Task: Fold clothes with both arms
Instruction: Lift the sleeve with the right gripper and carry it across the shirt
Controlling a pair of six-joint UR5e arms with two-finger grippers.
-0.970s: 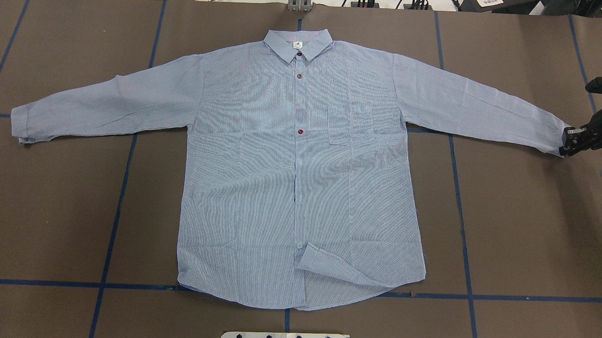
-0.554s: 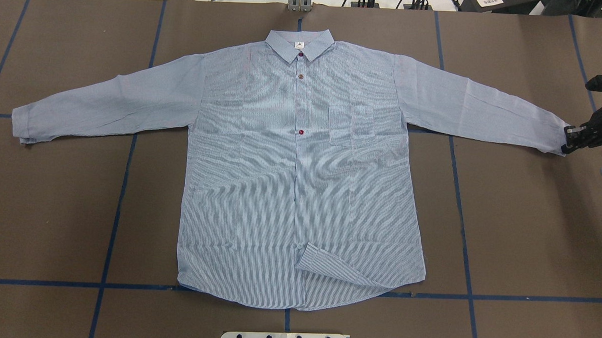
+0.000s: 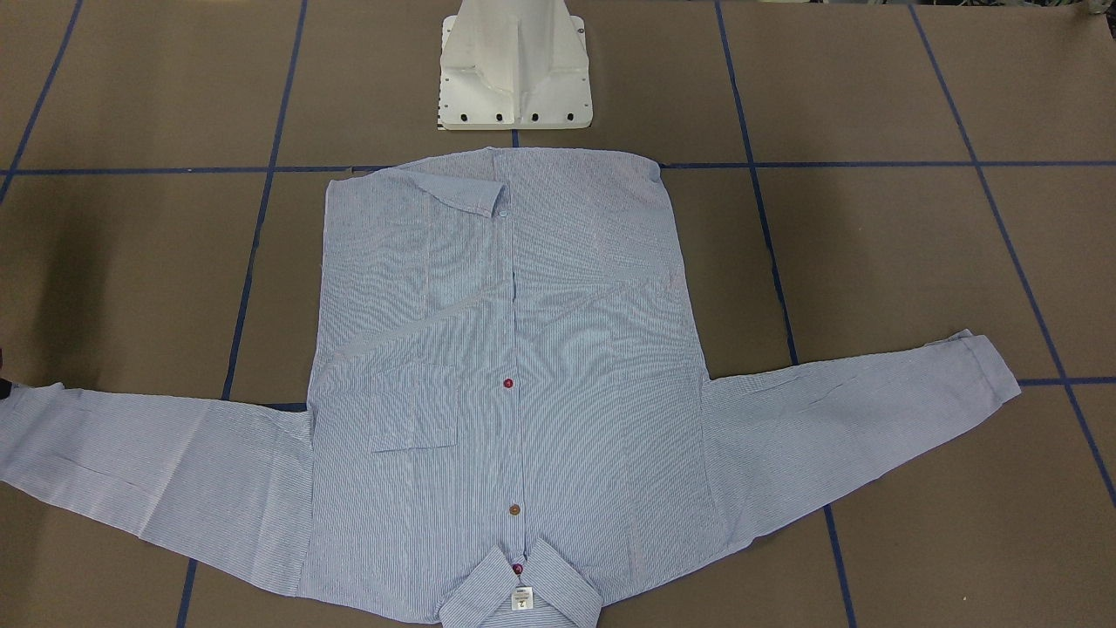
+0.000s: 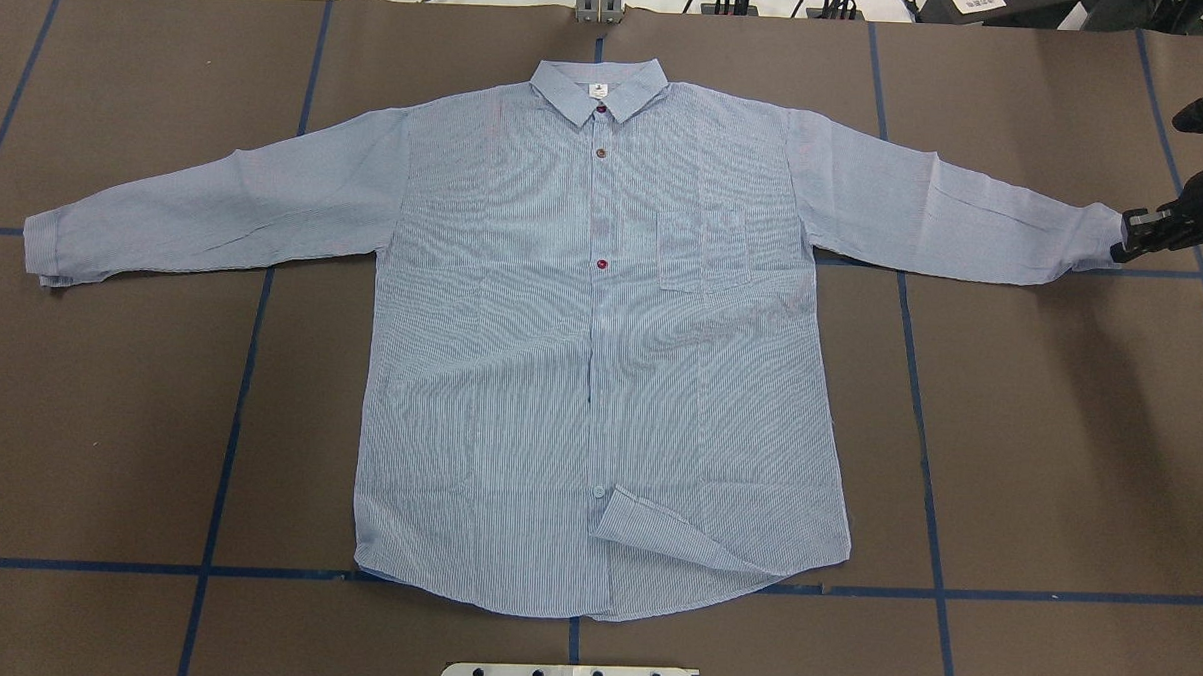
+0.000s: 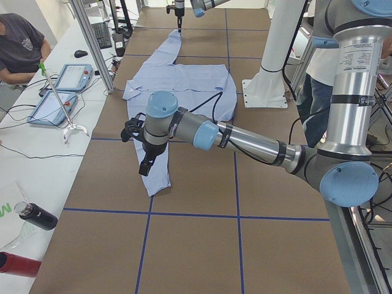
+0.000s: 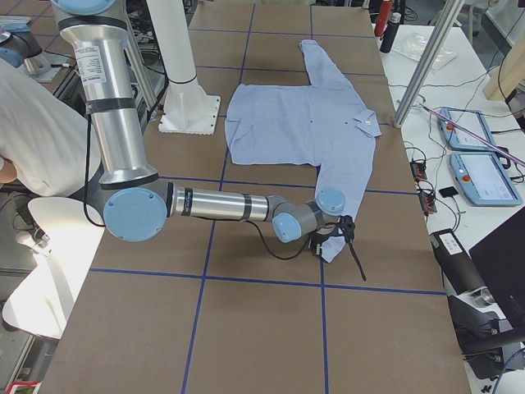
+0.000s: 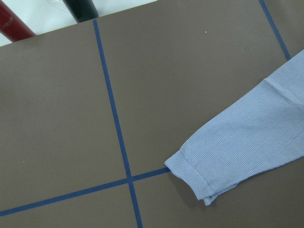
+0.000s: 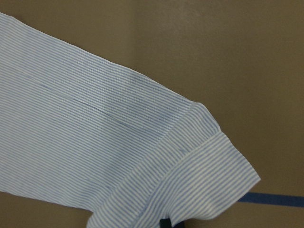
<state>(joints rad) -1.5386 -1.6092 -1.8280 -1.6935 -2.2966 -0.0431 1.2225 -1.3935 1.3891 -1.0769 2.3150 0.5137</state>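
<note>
Blue-and-white shirt lies flat; right fingers clamp its cuff; left fingers, empty; whether open, cannot tell.

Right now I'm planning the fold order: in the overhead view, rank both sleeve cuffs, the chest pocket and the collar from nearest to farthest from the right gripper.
1. The right-side sleeve cuff, at the right gripper, view's right edge.
2. The chest pocket, right of the buttons.
3. The collar, top centre.
4. The left-side sleeve cuff, far left edge.
</note>
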